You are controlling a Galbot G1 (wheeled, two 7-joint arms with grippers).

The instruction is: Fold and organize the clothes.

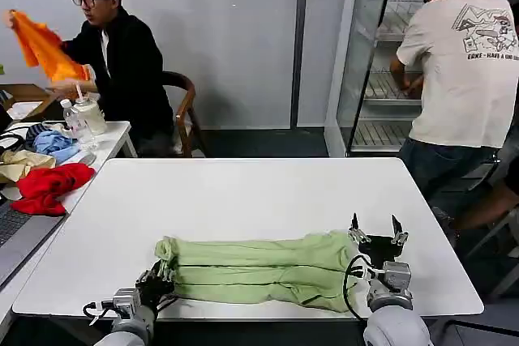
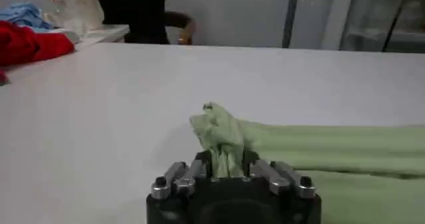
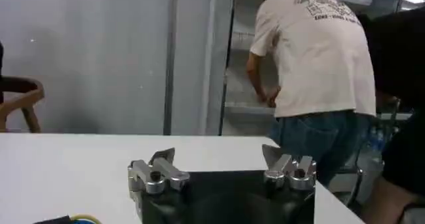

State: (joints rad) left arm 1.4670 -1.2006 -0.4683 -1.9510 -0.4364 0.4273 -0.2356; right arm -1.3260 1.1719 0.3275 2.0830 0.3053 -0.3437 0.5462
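A light yellow-green shirt (image 1: 259, 269) lies folded into a long band across the near part of the white table (image 1: 243, 192). My left gripper (image 1: 159, 279) is shut on the bunched left end of that shirt (image 2: 219, 132), which sticks up between its fingers. Off the shirt's right end, my right gripper (image 1: 376, 232) stands open above the table with nothing between its fingertips (image 3: 166, 157). The right end of the shirt lies just beside the right arm's black body.
A side table (image 1: 113, 131) at the left holds red cloth (image 1: 49, 188), blue cloth, bottles and a laptop edge. A seated person holds orange cloth there. Another person stands at a glass-door cabinet (image 1: 381, 54) at the back right. A wooden chair (image 1: 185, 107) stands behind the table.
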